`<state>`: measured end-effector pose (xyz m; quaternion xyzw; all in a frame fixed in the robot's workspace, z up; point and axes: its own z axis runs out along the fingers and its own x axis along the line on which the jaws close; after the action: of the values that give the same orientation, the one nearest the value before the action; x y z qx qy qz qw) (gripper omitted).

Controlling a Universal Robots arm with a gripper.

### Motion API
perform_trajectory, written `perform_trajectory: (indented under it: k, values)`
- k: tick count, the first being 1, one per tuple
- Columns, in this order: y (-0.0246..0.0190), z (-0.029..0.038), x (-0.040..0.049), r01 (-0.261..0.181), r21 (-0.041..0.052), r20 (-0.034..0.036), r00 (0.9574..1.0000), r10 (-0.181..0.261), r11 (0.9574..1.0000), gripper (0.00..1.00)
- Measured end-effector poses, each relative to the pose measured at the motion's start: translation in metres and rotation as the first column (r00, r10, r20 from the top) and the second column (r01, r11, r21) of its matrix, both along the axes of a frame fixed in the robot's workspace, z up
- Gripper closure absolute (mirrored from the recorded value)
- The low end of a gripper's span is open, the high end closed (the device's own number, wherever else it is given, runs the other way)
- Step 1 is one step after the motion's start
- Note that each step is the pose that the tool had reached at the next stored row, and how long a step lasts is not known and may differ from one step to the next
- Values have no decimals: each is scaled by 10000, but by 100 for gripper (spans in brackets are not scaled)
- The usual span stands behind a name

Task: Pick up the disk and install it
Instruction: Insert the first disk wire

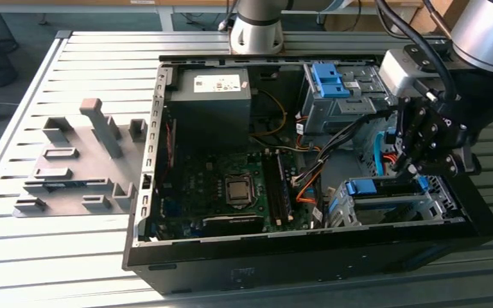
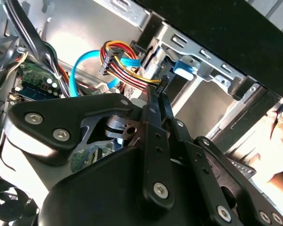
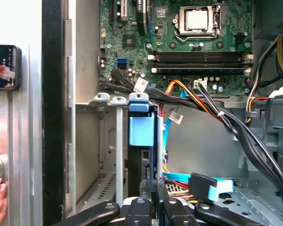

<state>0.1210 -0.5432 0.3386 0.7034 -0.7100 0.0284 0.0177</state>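
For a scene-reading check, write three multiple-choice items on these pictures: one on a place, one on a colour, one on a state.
1. In the exterior view, where is the gripper?
A. Over the grey fixture on the table
B. Over the drive cage at the exterior view's right end of the computer case
C. Over the black box with the white sticker

2. What colour is the flat cable looping beside the drive cage?
A. Green
B. White
C. Light blue

3. How does the computer case stand?
A. Side open, inside exposed
B. Closed on all sides
C. Wrapped in plastic

Key: 1 B, the gripper hangs above the drive cage. 2 C, the flat cable shows light blue in the second wrist view. 3 A, the computer case lies open, with the motherboard in plain sight.
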Motion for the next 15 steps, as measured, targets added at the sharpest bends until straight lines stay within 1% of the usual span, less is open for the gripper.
perform_trajectory:
  k: [2,7,11,15]
  values:
    - [-20,-1,-15,-1,1,4,10000,1,10000,84]
    - [-21,-12,-20,52,2,8,10000,-52,10000,84]
    - [-21,-22,-20,-58,5,8,10000,58,10000,84]
    - [-21,-25,-20,-60,6,9,10000,60,10000,84]
